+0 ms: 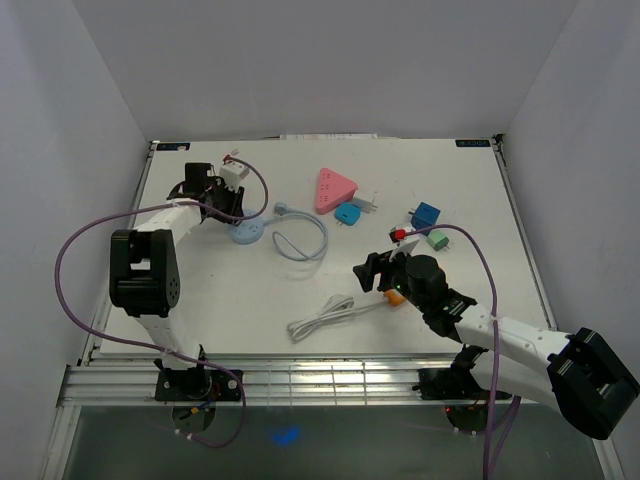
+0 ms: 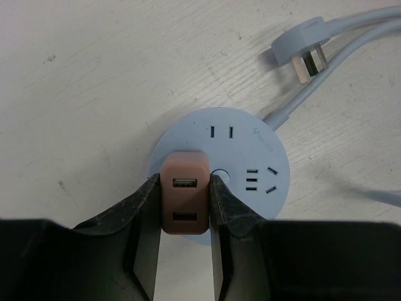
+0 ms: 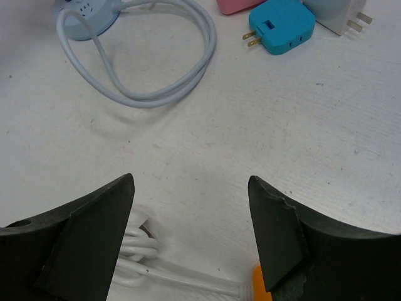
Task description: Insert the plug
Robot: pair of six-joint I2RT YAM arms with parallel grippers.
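White table [image 1: 453, 228], white walls on three sides.

Left gripper [image 2: 185, 182]: fingers [image 2: 145, 213] narrow, clamped on both flanks of the plug [image 2: 185, 200], a dusty-pink block with two USB ports facing the wrist camera. Plug sits over the near-left part of the hub [image 2: 244, 144], a round pale-blue socket disc lying flat on the table. Plug overlaps the hub's face beside the centre button; whether its pins are in a socket cannot be told. Hub's other sockets show bare at the far and right sides.

Hub's own cord [image 3: 144, 63] loops to the right; its grey wall plug [image 2: 304, 53] lies on the table beyond the hub, apart from it.

Right gripper [image 3: 191, 188]: fingers [image 3: 94, 219] spread wide, nothing between them, touching nothing. It hangs over bare table, well apart from the hub. White cable [image 3: 141, 251] lies coiled by its left finger; an orange piece [image 3: 260, 282] peeks out by its right finger. Teal adapter [image 3: 282, 25] lies farther off.
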